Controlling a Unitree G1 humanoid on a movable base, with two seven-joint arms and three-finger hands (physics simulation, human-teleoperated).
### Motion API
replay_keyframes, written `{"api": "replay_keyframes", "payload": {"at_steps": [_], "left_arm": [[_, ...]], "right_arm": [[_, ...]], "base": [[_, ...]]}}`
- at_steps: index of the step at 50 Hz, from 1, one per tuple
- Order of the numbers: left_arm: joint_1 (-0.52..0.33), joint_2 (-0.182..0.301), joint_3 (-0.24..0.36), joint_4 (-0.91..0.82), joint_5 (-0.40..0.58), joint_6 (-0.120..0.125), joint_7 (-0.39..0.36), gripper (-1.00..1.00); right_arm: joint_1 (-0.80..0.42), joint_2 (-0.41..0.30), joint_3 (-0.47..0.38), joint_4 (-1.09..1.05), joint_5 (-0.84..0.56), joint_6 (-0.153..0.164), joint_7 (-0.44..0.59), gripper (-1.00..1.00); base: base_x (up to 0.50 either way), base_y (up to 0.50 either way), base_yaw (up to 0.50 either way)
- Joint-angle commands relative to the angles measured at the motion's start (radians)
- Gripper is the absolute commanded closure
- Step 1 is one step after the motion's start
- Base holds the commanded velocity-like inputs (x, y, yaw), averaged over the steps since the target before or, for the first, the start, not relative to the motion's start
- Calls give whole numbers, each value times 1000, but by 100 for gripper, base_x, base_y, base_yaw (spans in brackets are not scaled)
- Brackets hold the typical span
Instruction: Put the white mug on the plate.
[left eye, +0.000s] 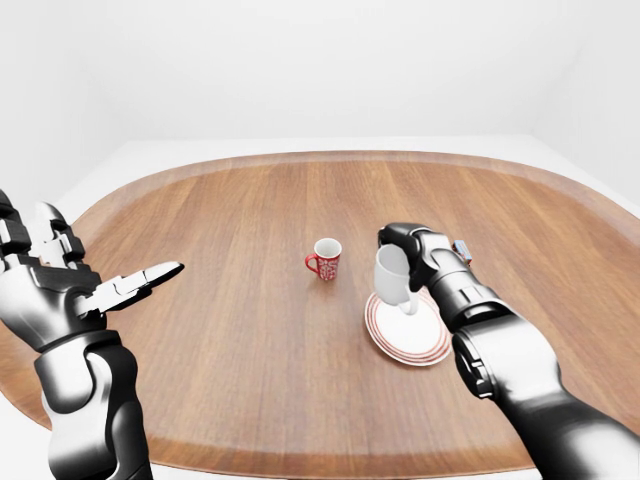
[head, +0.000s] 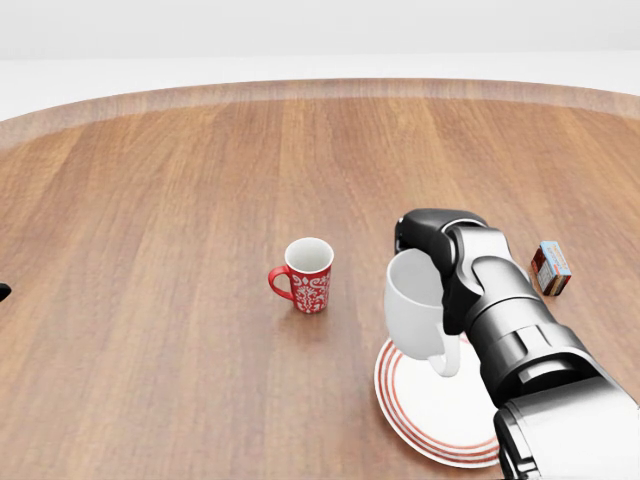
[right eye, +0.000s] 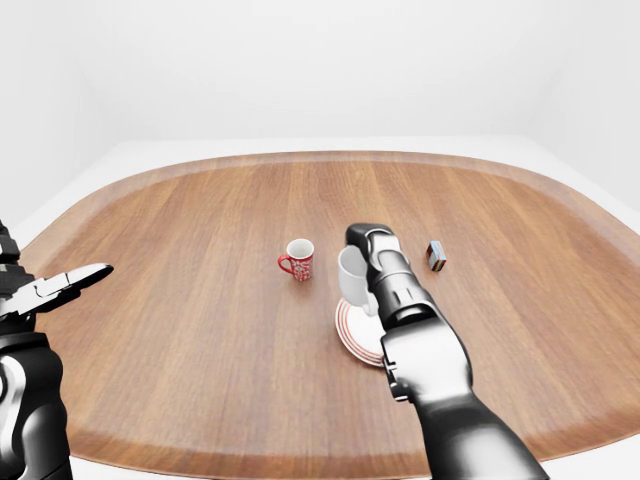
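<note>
The white mug (head: 413, 300) hangs in the air, tilted, with its handle toward the bottom of the head view. My right hand (head: 428, 238) is shut on its rim from above. The mug is over the left edge of the white plate with red rings (head: 445, 420), which lies flat on the wooden table at the lower right of the head view. My left hand (left eye: 95, 287) is raised at the far left of the left-eye view, fingers spread open, holding nothing.
A red patterned mug (head: 308, 272) stands upright to the left of the plate. A small box (head: 551, 267) lies to the right of my right forearm. The oval table's rim (head: 300, 90) curves across the top of the head view.
</note>
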Motion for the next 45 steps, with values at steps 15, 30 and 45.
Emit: {"api": "replay_keyframes", "payload": {"at_steps": [15, 30, 45], "left_arm": [[-2, 0, -2, 0, 3, 0, 1, -100], [0, -2, -5, -4, 5, 0, 0, -100], [3, -7, -8, -4, 8, 0, -2, -100]], "right_arm": [[77, -156, -84, 100, 205, 0, -343, 100], [149, -120, -87, 118, 230, 0, -405, 100], [189, -81, -95, 127, 241, 0, -453, 100]], "base": [[0, 0, 0], [0, 0, 0], [0, 0, 0]]}}
